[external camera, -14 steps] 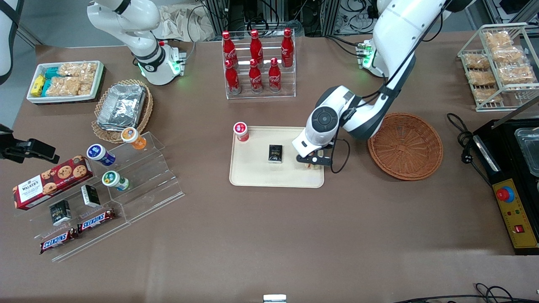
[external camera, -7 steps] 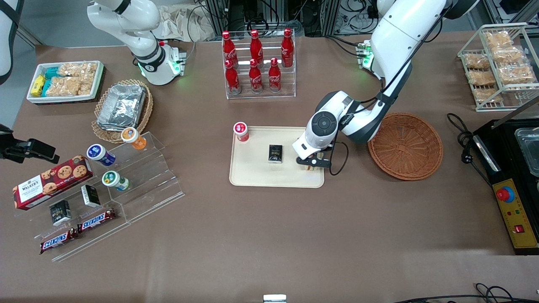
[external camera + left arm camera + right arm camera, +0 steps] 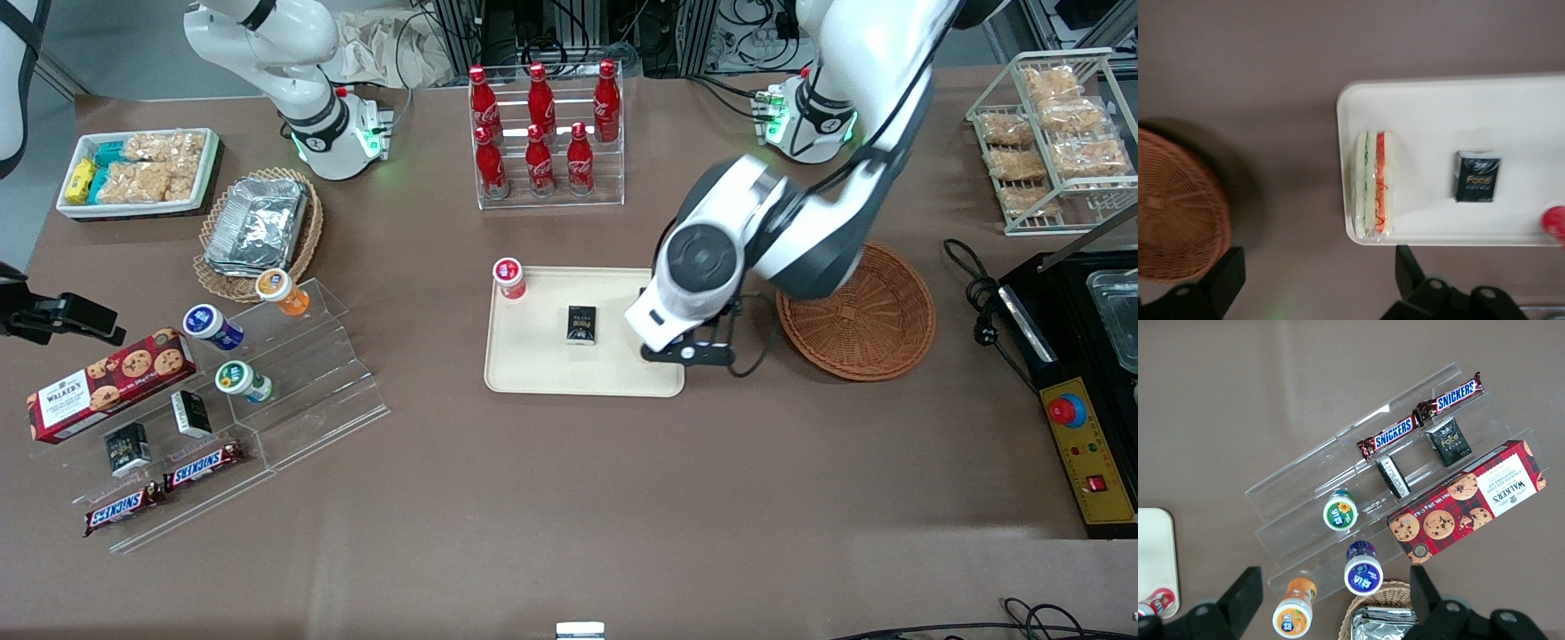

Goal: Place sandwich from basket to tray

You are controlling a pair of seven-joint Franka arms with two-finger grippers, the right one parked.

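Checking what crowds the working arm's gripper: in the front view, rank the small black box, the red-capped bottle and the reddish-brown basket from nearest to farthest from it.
Gripper open above the tray's edge.
1. Small black box, on the tray.
2. Reddish-brown basket, beside the tray toward the working arm's end.
3. Red-capped bottle, at the tray's corner.

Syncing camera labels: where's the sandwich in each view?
Front view: not visible; the gripper, jaws open, hangs above the tray's end nearest the basket and covers it.
Left wrist view: the sandwich lies on the tray, along its edge nearest the basket.
Right wrist view: not in it.
Shared landmark: the black box on the tray, beside the sandwich.
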